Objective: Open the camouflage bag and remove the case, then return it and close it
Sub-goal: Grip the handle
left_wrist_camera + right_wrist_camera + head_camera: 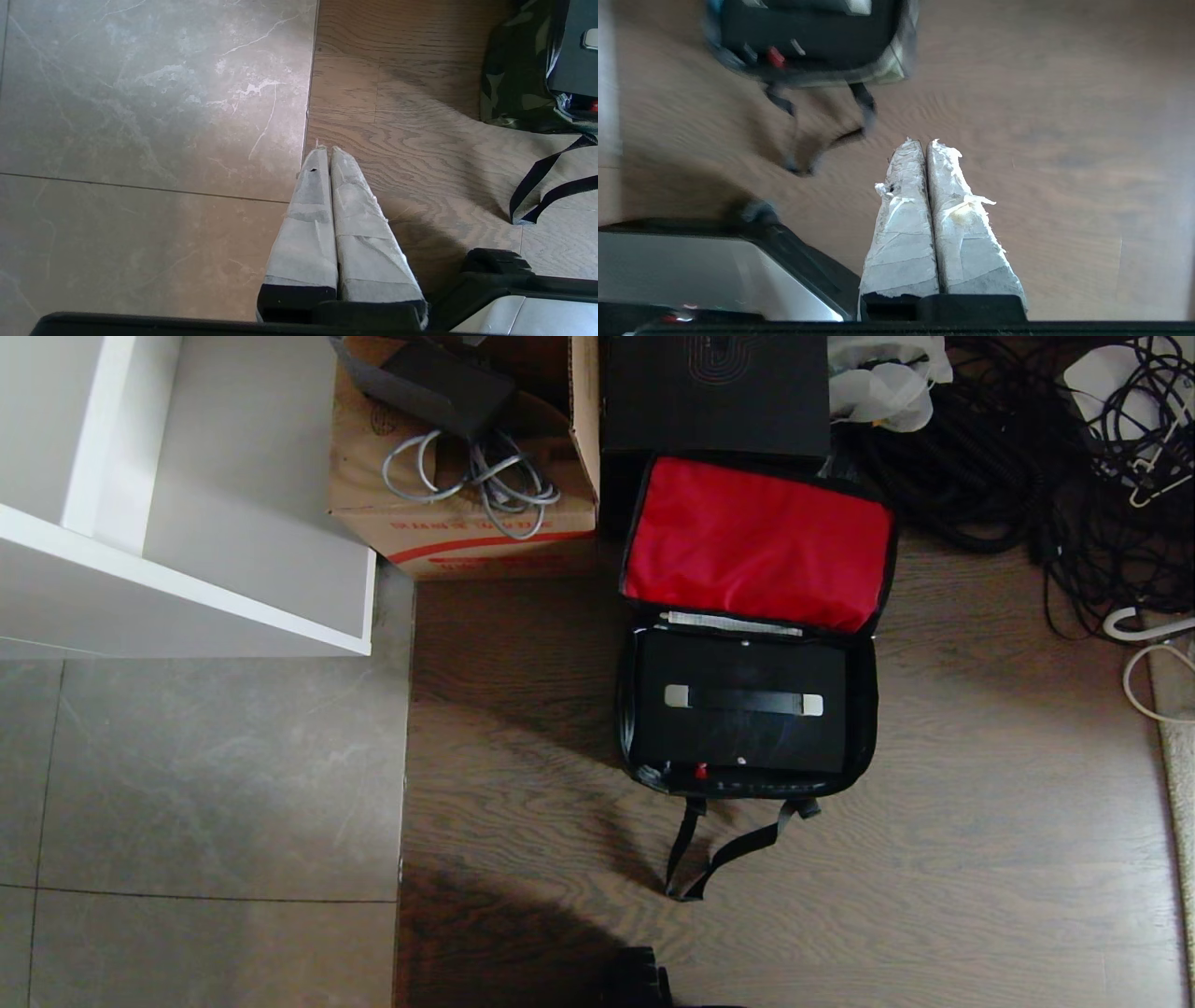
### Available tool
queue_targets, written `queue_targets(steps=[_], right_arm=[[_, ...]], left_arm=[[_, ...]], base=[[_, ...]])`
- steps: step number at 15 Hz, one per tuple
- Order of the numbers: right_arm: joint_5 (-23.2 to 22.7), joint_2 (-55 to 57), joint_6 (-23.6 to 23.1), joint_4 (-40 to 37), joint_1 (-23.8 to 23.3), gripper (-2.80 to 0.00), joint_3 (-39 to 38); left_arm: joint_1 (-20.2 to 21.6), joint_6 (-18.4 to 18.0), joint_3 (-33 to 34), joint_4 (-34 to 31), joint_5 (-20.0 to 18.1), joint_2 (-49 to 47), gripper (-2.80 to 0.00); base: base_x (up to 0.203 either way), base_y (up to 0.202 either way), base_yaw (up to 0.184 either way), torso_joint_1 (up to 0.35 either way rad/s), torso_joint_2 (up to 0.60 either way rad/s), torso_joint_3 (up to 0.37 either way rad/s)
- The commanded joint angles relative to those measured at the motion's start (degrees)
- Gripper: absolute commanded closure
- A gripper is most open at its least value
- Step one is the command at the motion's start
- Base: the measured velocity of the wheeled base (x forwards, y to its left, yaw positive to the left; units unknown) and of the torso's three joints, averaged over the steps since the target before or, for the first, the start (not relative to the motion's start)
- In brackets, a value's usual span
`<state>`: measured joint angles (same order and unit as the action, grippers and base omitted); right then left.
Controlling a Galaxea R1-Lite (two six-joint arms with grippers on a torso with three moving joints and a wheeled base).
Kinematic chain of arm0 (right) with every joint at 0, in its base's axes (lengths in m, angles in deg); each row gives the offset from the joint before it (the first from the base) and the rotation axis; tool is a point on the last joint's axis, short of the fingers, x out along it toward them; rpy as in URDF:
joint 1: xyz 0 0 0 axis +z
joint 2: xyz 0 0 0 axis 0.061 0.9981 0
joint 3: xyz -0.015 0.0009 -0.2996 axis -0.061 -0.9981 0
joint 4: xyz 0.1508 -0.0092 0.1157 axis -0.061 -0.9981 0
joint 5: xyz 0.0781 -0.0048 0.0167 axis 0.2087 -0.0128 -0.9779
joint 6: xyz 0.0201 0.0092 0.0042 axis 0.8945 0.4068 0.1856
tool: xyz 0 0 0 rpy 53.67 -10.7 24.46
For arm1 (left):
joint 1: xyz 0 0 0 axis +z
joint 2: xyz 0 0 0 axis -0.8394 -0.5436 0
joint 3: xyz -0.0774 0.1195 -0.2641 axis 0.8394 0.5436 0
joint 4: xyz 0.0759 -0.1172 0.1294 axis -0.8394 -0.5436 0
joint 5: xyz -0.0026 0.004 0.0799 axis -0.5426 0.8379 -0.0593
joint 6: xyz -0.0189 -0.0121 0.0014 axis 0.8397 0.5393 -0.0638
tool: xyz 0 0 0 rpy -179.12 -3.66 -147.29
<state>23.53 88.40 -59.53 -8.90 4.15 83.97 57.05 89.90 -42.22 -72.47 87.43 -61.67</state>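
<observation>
The camouflage bag [864, 728] lies open on the wooden floor, its red-lined lid [756, 541] folded back against a black box. Inside it sits the flat black case [742, 747], its black handle [744, 701] on silver mounts facing up. The bag's black straps [719, 859] trail toward me. Neither gripper shows in the head view. My left gripper [325, 150] hangs shut and empty over the seam between tile and wood, with the bag's camouflage side [514, 70] far off. My right gripper [923, 142] is shut and empty above bare wood, short of the bag [812, 42] and its straps [822, 135].
A tall black box with a line emblem [714, 392] stands behind the bag. A cardboard box [457, 476] with grey cables sits beside it, and a white shelf unit [187, 495] is at the left. Tangled black cables [1046, 457] fill the far right. My base [691, 270] is close below.
</observation>
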Motion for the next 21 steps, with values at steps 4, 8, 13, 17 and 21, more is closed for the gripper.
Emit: queue_targets(steps=[4,8,13,17,21], right_arm=[[-8.0,26.7,3.7,-13.4,1.7,0.0,18.9],[-12.9,53.9,5.3,-5.7,5.8,0.0,23.3],[-21.8,83.2,5.6,17.8,8.0,-2.8,28.4],[-27.2,96.2,2.6,29.0,14.4,-2.8,37.5],[-13.6,103.5,-16.0,35.3,18.9,-2.8,38.1]], left_arm=[[0.0,0.0,0.4,0.0,0.0,0.0,0.0],[-0.1,0.0,0.4,0.0,0.0,0.0,0.0],[0.0,0.0,0.4,0.0,0.0,0.0,0.0],[-0.1,0.0,0.4,0.0,0.0,0.0,0.0],[0.0,0.0,0.5,0.0,0.0,0.0,0.0]], base=[[0.0,0.0,0.0,0.0,0.0,0.0],[0.0,0.0,0.0,0.0,0.0,0.0],[0.0,0.0,0.0,0.0,0.0,0.0],[0.0,0.0,0.0,0.0,0.0,0.0],[0.0,0.0,0.0,0.0,0.0,0.0]])
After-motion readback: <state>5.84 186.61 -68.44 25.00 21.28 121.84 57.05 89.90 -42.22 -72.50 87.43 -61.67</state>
